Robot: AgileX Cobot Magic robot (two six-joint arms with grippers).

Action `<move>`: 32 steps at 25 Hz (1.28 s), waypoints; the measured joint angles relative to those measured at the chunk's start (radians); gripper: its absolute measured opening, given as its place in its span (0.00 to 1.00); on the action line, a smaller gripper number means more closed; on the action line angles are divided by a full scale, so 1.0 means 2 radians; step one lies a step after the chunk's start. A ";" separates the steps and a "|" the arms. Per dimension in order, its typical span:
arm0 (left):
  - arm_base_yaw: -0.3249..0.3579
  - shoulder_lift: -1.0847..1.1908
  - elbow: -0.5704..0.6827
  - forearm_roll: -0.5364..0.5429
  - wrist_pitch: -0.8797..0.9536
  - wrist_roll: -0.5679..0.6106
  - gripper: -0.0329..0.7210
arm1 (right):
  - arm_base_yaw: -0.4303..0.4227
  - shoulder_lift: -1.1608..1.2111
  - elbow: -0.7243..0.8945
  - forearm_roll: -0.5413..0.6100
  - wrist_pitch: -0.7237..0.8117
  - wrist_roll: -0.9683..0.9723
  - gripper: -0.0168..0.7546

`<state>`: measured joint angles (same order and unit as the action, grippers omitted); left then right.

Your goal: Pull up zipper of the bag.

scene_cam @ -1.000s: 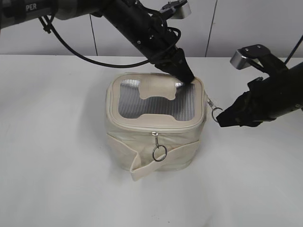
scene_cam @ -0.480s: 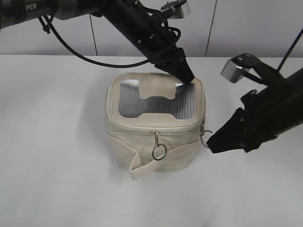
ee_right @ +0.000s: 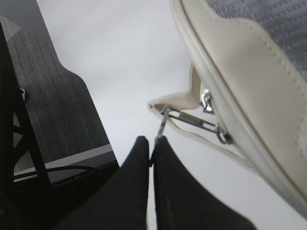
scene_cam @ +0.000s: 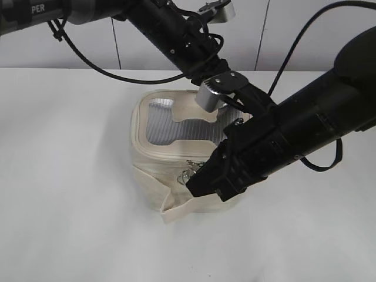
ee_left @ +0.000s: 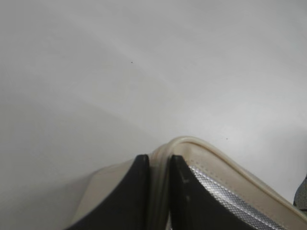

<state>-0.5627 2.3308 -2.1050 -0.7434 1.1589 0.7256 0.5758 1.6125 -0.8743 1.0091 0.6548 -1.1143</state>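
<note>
At table centre sits the bag [scene_cam: 176,158], lid up. Left gripper [ee_left: 159,191] pinches the lid rim at about 1 o'clock on the lid, jaws narrow on the cream edge. Right gripper [ee_right: 150,160] is clamped on a ring pull [ee_right: 162,125] of the zipper [ee_right: 211,125], at roughly 6 o'clock on the front rim. Judgement: pull along the track, not outward; keep the left hold firm so the bag doesn't drag; watch that the thin ring doesn't slip.

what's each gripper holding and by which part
Right gripper pinches a ring pull of the zipper. Left gripper clamps the bag by its lid rim.
</note>
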 joint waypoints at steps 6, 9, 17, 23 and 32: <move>0.000 0.000 0.000 0.000 0.000 -0.005 0.16 | -0.001 0.021 -0.017 -0.014 0.026 0.023 0.07; 0.005 -0.001 0.000 -0.005 -0.002 -0.008 0.30 | -0.008 0.009 -0.017 -0.064 0.067 0.079 0.34; 0.026 -0.088 0.000 0.086 0.014 -0.106 0.40 | -0.056 -0.120 0.012 -0.302 0.075 0.362 0.69; 0.019 -0.217 0.072 0.147 0.015 -0.179 0.35 | -0.077 -0.255 0.080 -0.337 0.103 0.426 0.70; -0.034 -0.632 0.455 0.321 -0.114 -0.393 0.33 | -0.077 -0.464 0.102 -0.397 0.202 0.463 0.70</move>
<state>-0.6297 1.0675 -1.1948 -0.1020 0.9315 -0.0603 0.4223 0.6837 -0.6703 0.2145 1.0587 -0.1884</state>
